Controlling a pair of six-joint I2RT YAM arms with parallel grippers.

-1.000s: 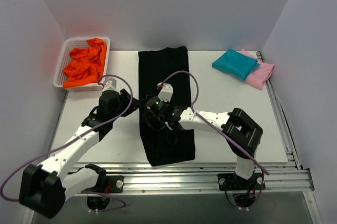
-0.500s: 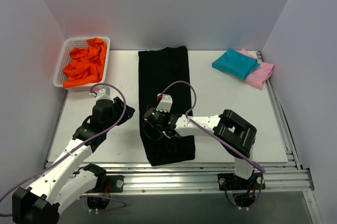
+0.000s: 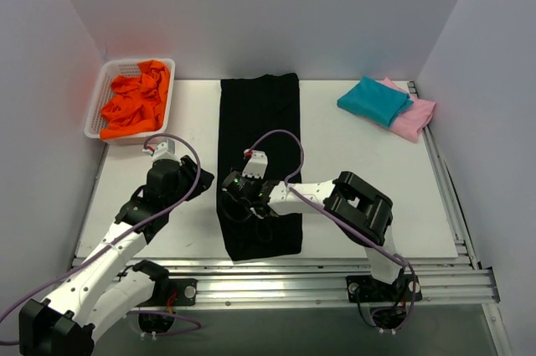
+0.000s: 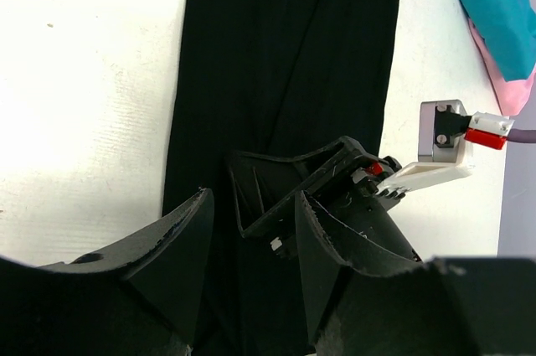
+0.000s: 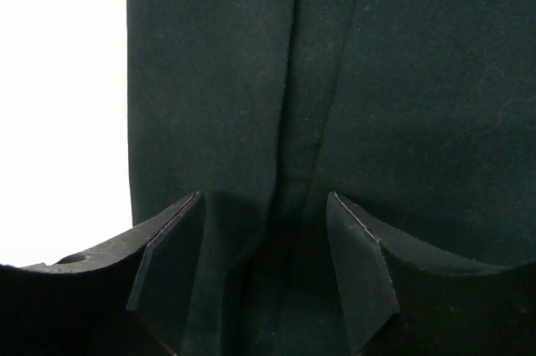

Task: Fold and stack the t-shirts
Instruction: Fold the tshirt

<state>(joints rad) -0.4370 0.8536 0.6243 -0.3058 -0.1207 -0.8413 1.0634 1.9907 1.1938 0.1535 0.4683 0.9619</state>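
Poising my right gripper (image 5: 264, 198), jaws apart, over the black t-shirt (image 3: 260, 113) to pinch its near half for folding; left gripper (image 3: 199, 178) open, empty

The teal t-shirt (image 3: 374, 100) covers most of the pink t-shirt (image 3: 423, 113); from above, the right gripper (image 5: 264, 205) hides its fingertips beneath its own wrist.
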